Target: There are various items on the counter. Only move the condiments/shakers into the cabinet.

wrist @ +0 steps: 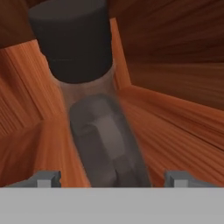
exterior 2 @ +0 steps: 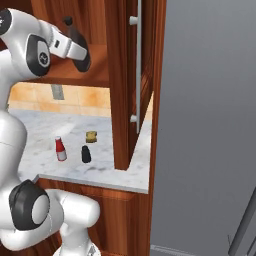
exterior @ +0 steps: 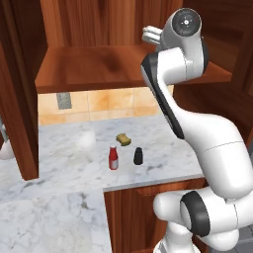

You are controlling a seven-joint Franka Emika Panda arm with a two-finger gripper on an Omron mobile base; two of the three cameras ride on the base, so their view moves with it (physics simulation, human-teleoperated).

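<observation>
Sauce bottle set on the cabinet shelf

The gripper (wrist: pixel 112 178) stands spread, its tips either side of the dark-capped bottle (wrist: pixel 103 131) on the cabinet (exterior: pixel 94 66) shelf. It looks rigid, smooth and bottom-heavy; best taken round the body. On the veined counter (exterior: pixel 64 163) wait a small red bottle (exterior: pixel 113 158), a tapered black shaker (exterior: pixel 138 156), both light, and a soft sponge (exterior: pixel 123 140).
</observation>
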